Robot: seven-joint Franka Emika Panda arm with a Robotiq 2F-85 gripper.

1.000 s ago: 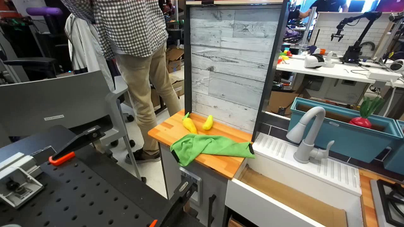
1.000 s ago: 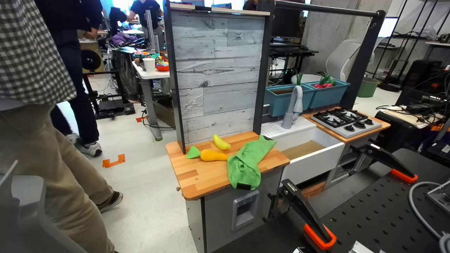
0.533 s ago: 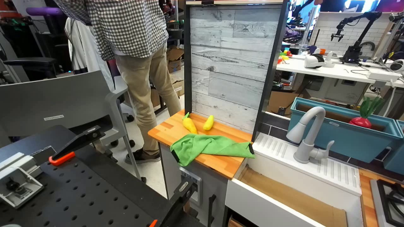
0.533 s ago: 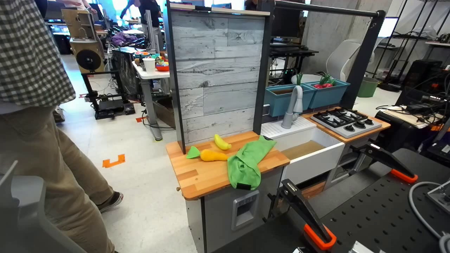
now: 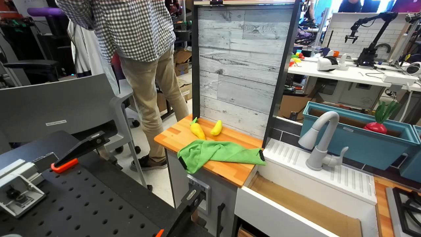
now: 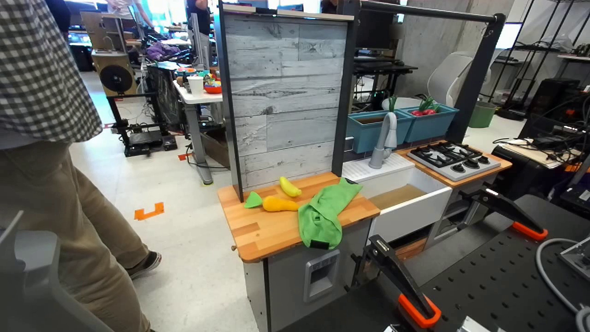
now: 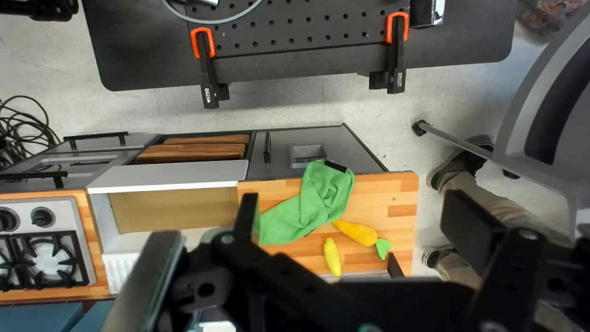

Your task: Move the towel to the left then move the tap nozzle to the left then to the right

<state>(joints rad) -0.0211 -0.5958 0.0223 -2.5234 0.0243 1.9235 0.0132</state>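
The green towel [image 5: 220, 153] lies crumpled on the wooden counter, one end hanging over the front edge. It also shows in an exterior view [image 6: 325, 214] and in the wrist view [image 7: 313, 198]. The grey tap [image 5: 324, 141] stands behind the sink, its nozzle [image 5: 309, 137] angled down. The tap also shows in an exterior view [image 6: 383, 140]; in the wrist view it is hidden behind the gripper. My gripper [image 7: 357, 214] is wide open and empty, high above the counter; one finger overlaps the towel's end in the wrist view. The gripper is outside both exterior views.
A yellow-orange toy vegetable [image 5: 197, 131] and a yellow toy banana [image 5: 216, 128] lie behind the towel. The white sink [image 5: 279, 210] adjoins the counter [image 5: 174, 131]. An upright panel [image 5: 243, 65] backs the counter. Blue planters [image 5: 348, 141] stand behind the tap. A stove [image 6: 454, 159] lies beyond.
The towel, the tap and the toys have not moved. The person in the checked shirt shifts slightly, and people in the background move about.
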